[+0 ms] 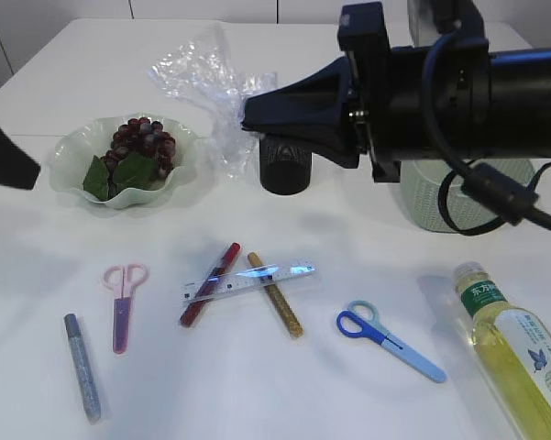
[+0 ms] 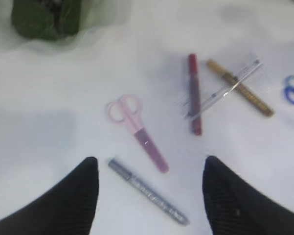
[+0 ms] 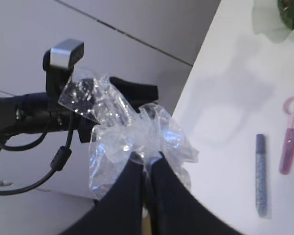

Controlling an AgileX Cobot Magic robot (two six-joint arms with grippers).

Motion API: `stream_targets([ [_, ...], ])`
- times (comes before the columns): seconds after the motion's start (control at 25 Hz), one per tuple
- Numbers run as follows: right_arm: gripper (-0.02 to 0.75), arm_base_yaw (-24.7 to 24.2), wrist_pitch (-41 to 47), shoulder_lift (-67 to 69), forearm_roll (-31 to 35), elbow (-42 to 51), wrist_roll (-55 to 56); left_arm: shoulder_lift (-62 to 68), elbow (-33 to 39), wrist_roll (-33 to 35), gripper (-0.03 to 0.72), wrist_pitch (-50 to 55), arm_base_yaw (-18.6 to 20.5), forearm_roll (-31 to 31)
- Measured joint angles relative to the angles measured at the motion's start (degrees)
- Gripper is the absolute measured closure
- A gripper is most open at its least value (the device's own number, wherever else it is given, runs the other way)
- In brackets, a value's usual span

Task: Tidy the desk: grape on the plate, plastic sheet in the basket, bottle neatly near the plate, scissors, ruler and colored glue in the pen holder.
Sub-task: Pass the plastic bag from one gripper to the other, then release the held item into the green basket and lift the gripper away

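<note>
Nearest on the white surface [image 1: 284,385]: silver glitter glue [image 1: 82,367] at front left, oil bottle [image 1: 516,351] lying at front right, cap pointing away. Blue scissors [image 1: 389,340] just left of the bottle, handles toward the middle. Pink scissors [image 1: 123,303] right of the silver glue, handles away from camera.

Middle: clear ruler [image 1: 247,281] lies across red glue [image 1: 209,283] and gold glue [image 1: 275,294], touching both.

Left hand [image 2: 149,169] hovers over the silver glue and pink scissors in the left wrist view, fingers spread well apart, nothing between them. In the exterior view only a dark bit of it shows at the left edge.

Farther back left: scalloped green plate [image 1: 71,153] with the grape [image 1: 139,144] bunch and leaves already in it. Black pen holder [image 1: 284,166] stands right of the plate, partly behind the right arm. Pale green basket [image 1: 440,197] at right, mostly hidden by that arm.

Right hand [image 3: 147,157] is raised off the surface, pinched shut on the plastic sheet [image 3: 122,129], which bunches out from its fingertips. In the exterior view the crumpled sheet hangs above the area between plate and pen holder, not in the basket.
</note>
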Motion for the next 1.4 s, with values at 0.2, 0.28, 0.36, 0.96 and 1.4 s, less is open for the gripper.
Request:
stream_targets([
  [0.2,0.722,0.0,-8.9,0.0,0.1,0.0,-1.9,3.4,0.0,-8.1,0.201,3.9,0.0,10.6],
  [0.28,0.722,0.0,-13.6,0.0,0.1,0.0,-3.2,3.6,0.0,-8.6,0.201,4.4,0.0,11.4],
  [0.36,0.722,0.0,-17.8,0.0,0.1,0.0,-4.8,3.7,0.0,-8.9,0.202,4.5,0.0,11.5],
  [0.96,0.722,-11.8,-28.3,0.0,-17.7,0.0,-6.7,3.7,0.0,-9.0,0.216,4.7,0.0,10.9],
  [1.4,0.722,-17.0,-36.4,9.1,-24.4,-7.7,-7.2,3.7,0.0,-9.0,0.23,4.7,0.0,10.6],
])
